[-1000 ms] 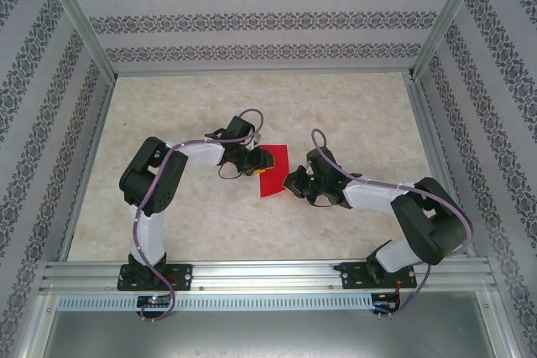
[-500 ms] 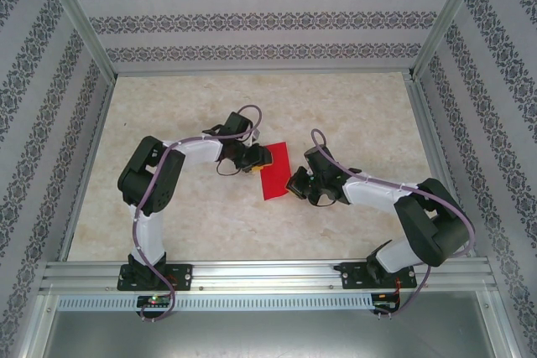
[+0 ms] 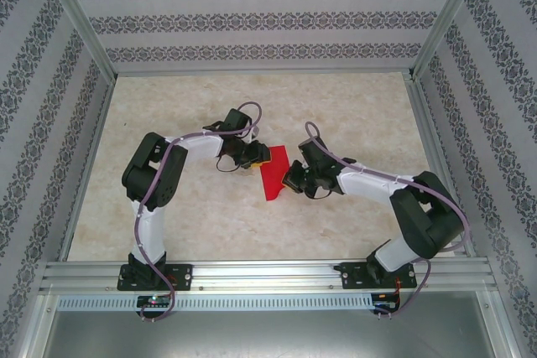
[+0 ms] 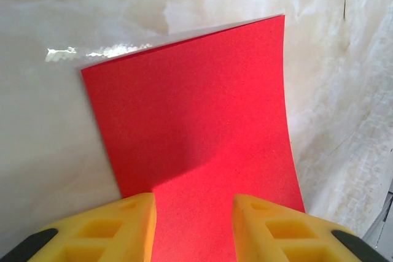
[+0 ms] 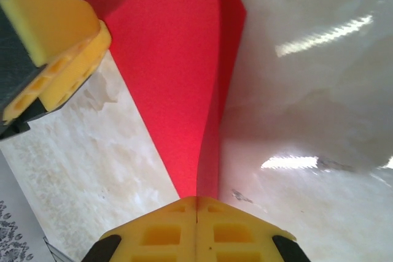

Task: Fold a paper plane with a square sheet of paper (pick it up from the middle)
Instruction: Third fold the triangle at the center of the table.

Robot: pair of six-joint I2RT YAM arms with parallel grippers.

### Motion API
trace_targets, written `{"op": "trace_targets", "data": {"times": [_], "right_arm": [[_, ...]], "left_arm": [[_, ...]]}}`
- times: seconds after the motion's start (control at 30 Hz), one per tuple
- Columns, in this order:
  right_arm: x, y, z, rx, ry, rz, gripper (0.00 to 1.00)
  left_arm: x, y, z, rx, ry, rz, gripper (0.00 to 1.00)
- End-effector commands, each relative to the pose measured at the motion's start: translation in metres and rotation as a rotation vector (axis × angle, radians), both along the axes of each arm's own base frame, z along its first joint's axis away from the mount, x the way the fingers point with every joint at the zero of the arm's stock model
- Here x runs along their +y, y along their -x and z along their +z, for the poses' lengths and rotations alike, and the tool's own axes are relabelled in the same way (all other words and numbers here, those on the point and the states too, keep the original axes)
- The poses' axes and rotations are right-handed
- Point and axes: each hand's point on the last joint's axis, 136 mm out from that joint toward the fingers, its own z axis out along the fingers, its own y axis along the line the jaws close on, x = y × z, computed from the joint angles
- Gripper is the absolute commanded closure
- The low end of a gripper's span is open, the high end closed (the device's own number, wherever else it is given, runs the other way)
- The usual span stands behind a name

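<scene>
1. Red paper [image 3: 273, 175] sits between the two claws, running straight out ahead of each. It looks like a rectangle rather than a square. The right wrist view shows a second layer along one side, so I judge that one fold is already in.
2. The right claw [image 5: 196, 204] is pressed together on the paper's near end, and the sheet comes out of the seam between its pads. This is probably the working claw, lifting its corner of the paper to fold it over.
3. The left claw [image 4: 193, 204] is spread, with one yellow pad on each side and the paper [image 4: 196, 145] lying face-on across the gap. It pinches nothing. I cannot tell whether its pads bear down on the sheet. It looks placed to steady or flatten the paper.
4. Ahead of the left claw the sheet bows gently, so it is not lying dead flat.
5. The marbled table [image 3: 352, 106] lies beneath both claws.
</scene>
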Motion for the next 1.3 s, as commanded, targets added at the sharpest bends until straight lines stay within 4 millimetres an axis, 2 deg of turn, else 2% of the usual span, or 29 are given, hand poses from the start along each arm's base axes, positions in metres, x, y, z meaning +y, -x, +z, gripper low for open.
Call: {"op": "trace_targets", "data": {"times": [0.0,0.1,0.3,0.67,1.27], "right_arm": [[0.017,-0.01,0.009,-0.039,-0.022,0.037,0.99],[0.028,-0.019,0.011,-0.056,-0.037,0.048,0.98],[0.04,-0.029,0.0,-0.053,-0.029,0.062,0.98],[0.042,-0.035,-0.015,-0.05,0.0,0.036,0.97],[0.047,-0.039,-0.022,-0.048,0.007,0.043,0.97]], "left_arm": [[0.007,0.006,-0.015,0.032,-0.041,-0.025,0.62],[0.008,0.007,-0.018,0.038,-0.049,-0.029,0.62],[0.009,0.008,-0.018,0.038,-0.055,-0.036,0.62],[0.01,0.009,-0.021,0.045,-0.063,-0.034,0.62],[0.011,0.011,-0.024,0.052,-0.065,-0.032,0.62]]}}
